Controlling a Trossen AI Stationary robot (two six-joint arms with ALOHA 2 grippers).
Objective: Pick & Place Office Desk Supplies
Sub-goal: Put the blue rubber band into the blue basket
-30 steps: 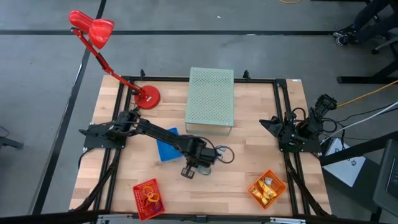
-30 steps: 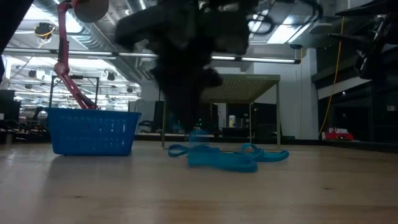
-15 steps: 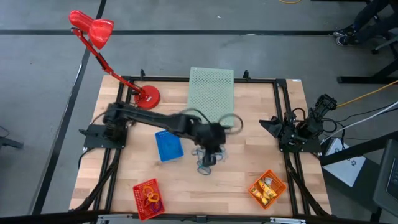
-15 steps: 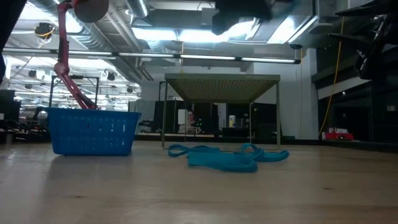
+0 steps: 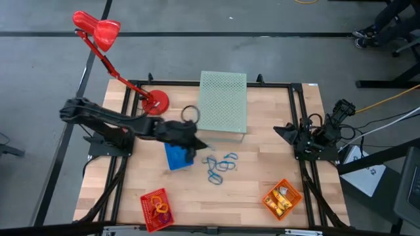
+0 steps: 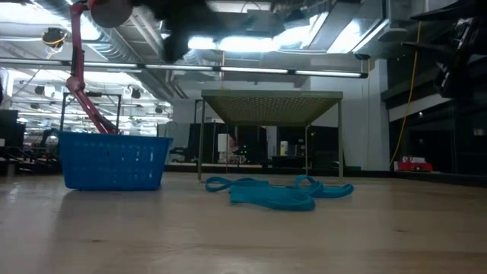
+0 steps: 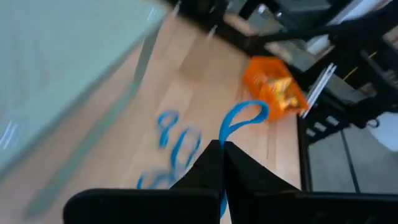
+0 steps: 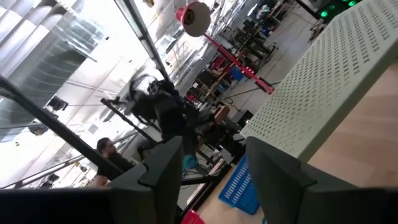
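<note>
In the low view we see the blue loops (image 6: 281, 192) lying in a heap on the wood at mid-frame, exactly where they lay a second ago, with the blue basket (image 6: 114, 160) behind them at the left and the green box (image 6: 271, 99) farther back. The dark mass of the left arm that filled the upper middle of that view a second ago is gone; only a blur remains along the top edge. From above, we find the left gripper (image 5: 194, 142) has swung from the lower middle of the table up and leftward, now over the top right corner of the basket (image 5: 176, 157), beside the box (image 5: 223, 101). Its fingers are pressed together on one blue loop (image 7: 241, 118), which sticks out past their tips in the left wrist view. The remaining loops (image 5: 220, 166) sit at centre frame, right of the basket. The red basket (image 5: 156, 208) at lower left and orange basket (image 5: 281, 197) at lower right have not moved. The right gripper (image 5: 286, 133) waits parked at the right edge, fingers parted and empty.
</note>
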